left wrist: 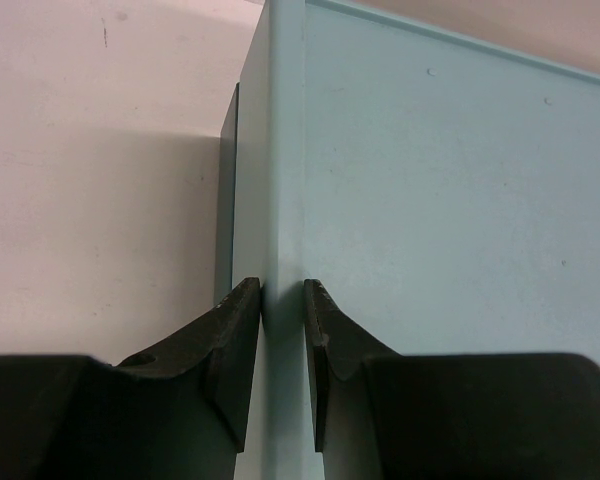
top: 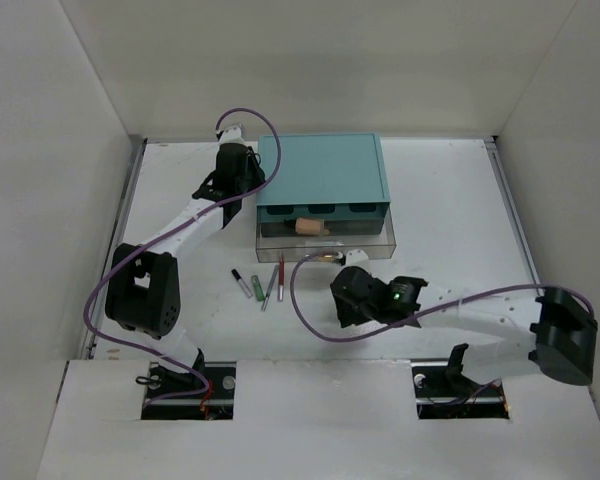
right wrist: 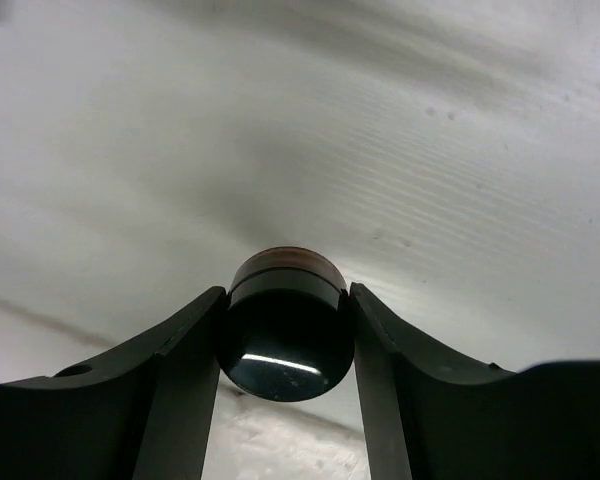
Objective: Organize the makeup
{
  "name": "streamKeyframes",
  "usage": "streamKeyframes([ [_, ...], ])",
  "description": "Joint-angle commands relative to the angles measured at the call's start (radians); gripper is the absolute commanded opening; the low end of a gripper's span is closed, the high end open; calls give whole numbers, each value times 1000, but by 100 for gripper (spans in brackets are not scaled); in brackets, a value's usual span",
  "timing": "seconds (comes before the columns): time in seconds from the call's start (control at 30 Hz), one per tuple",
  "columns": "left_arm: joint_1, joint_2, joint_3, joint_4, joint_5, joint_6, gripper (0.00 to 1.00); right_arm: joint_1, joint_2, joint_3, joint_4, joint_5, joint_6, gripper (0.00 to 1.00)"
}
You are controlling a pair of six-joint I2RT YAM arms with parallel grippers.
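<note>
My right gripper (right wrist: 286, 300) is shut on the small black round pot (right wrist: 285, 340) and holds it over the white table, just in front of the pulled-out clear drawer (top: 325, 238). From above, this gripper (top: 333, 264) is right of the loose makeup. A beige block (top: 307, 227) lies in the drawer. On the table lie a black-and-white tube (top: 241, 283), a short green stick (top: 257, 286), a grey-green pencil (top: 270, 287) and a red pencil (top: 281, 272). My left gripper (left wrist: 283, 305) is shut on the left wall of the teal drawer box (left wrist: 430, 200).
The teal drawer box (top: 322, 168) stands at the back middle of the table, its clear drawer open toward me. White walls enclose the table on the left, right and back. My left arm (top: 180, 225) reaches along the left side.
</note>
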Motion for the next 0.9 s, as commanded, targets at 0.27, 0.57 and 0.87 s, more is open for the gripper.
streamKeyframes([
  [0.27, -9, 27, -59, -186, -3, 33, 11, -126, -122, 391, 56, 81, -261, 22],
  [0.57, -9, 18, -58, -186, -11, 34, 11, -329, 37, 461, 59, 86, -262, 36],
  [0.87, -20, 14, -54, -186, -13, 34, 11, -348, 50, 470, 48, 103, -260, 79],
])
